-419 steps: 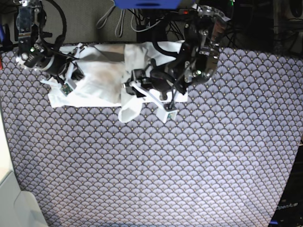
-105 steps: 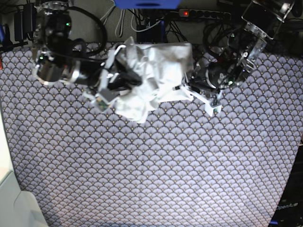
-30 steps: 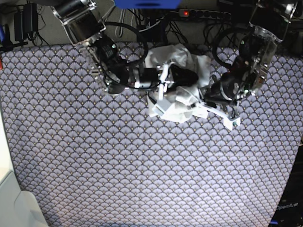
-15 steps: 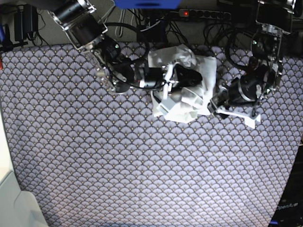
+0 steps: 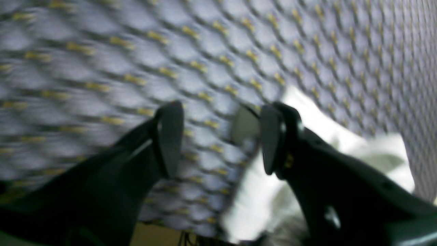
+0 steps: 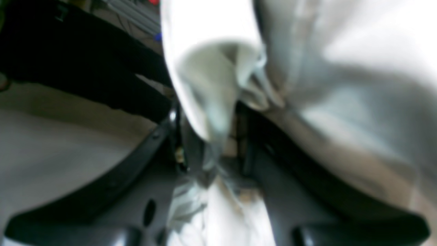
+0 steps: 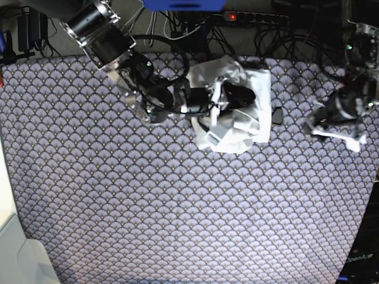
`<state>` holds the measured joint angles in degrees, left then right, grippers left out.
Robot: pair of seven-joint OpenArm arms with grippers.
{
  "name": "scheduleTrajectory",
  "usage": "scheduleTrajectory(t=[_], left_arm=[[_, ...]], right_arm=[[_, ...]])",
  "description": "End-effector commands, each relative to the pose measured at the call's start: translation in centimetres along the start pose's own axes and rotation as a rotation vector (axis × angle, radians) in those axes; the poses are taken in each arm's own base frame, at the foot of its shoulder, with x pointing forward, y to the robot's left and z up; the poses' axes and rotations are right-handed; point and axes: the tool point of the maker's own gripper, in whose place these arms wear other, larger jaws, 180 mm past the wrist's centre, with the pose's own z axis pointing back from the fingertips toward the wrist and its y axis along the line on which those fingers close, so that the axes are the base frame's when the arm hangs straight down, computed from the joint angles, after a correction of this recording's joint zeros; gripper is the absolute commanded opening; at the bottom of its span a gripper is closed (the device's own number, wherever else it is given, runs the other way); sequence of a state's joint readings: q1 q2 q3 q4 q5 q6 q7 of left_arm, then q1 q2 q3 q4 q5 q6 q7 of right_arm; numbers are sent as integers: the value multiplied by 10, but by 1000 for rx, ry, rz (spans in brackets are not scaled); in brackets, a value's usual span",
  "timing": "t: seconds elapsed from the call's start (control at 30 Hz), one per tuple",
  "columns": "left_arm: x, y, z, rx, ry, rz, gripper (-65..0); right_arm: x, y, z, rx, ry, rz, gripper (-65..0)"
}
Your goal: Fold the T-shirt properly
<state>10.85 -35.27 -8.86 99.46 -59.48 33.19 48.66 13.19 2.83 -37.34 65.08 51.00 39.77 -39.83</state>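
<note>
T-shirt: white, bunched in a rumpled heap at the far middle of the patterned tabletop.
Right hand: clenched on a fold of the shirt, right at the heap.
Left hand: released, jaws apart over bare tabletop, well off to the shirt's side.
Nearer arm: the right; the shirt lies sideways from the left hand.
</note>
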Motion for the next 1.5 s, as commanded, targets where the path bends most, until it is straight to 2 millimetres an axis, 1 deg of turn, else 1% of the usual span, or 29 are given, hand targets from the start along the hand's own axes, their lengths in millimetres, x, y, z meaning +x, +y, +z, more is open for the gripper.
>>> scheduleTrajectory(t=[0.0, 0.1, 0.13, 0.2, 0.3, 0.37, 0.43, 0.47, 0.53, 0.57, 0.63, 0.7, 0.77, 0.87, 0.93, 1.0, 1.07, 1.13, 1.2, 1.23, 1.27, 1.33, 1.4, 1.47], left_arm=[[20, 7, 11, 6, -55, 18, -312], [37, 40, 26, 60, -114, 82, -312], [39, 48, 30, 74, -125, 95, -312], [41, 60, 35, 95, -138, 112, -312], [38, 70, 38, 122, -136, 115, -312], [33, 76, 39, 136, -128, 117, -312], [32, 78, 39, 141, -124, 117, -312], [31, 79, 39, 142, -123, 117, -312], [31, 79, 39, 142, -123, 117, -312], [31, 79, 39, 143, -122, 117, -312], [31, 79, 39, 143, -122, 117, -312], [31, 79, 39, 144, -123, 116, -312], [30, 79, 39, 142, -121, 120, -312], [28, 79, 38, 142, -118, 122, -312], [27, 79, 38, 143, -115, 122, -312], [27, 81, 38, 148, -115, 122, -312], [26, 82, 39, 151, -113, 119, -312], [27, 83, 39, 154, -112, 119, -312], [26, 87, 38, 162, -110, 123, -312], [26, 87, 38, 162, -110, 123, -312], [25, 87, 38, 163, -109, 123, -312], [26, 87, 39, 164, -110, 121, -312], [29, 92, 40, 190, -128, 98, -312], [30, 96, 40, 216, -143, 79, -312]], right_arm=[[18, 6, -3, 20, -34, 26, -468], [23, 10, -6, 32, -46, 31, -464], [27, 11, -7, 33, -49, 37, -450], [29, 11, -7, 33, -49, 40, -406], [31, 10, -8, 28, -60, 34, -329], [32, 1, -8, -23, -59, -9, -288], [37, -1, -7, -30, -64, -2, -271], [42, 2, -7, -27, -62, 18, -267], [46, 13, -8, -18, -47, 81, -266], [45, 13, -7, -43, -33, 108, -266], [52, 16, -6, -112, -23, 159, -266], [52, 29, -9, -143, -13, 209, -266], [59, 41, -8, -152, -27, 271, -266], [58, 52, -7, -155, -38, 308, -266], [63, 60, -5, -152, -55, 337, -266], [70, 70, -1, -141, -78, 363, -266], [74, 75, 6, -141, -91, 391, -266], [82, 86, 13, -131, -117, 430, -268], [85, 88, 23, -141, -127, 460, -269], [84, 87, 27, -149, -126, 471, -269], [81, 80, 34, -167, -117, 475, -269], [78, 64, 47, -212, -100, 473, -269], [71, 45, 63, -266, -83, 456, -269], [69, 30, 80, -316, -86, 440, -270]])
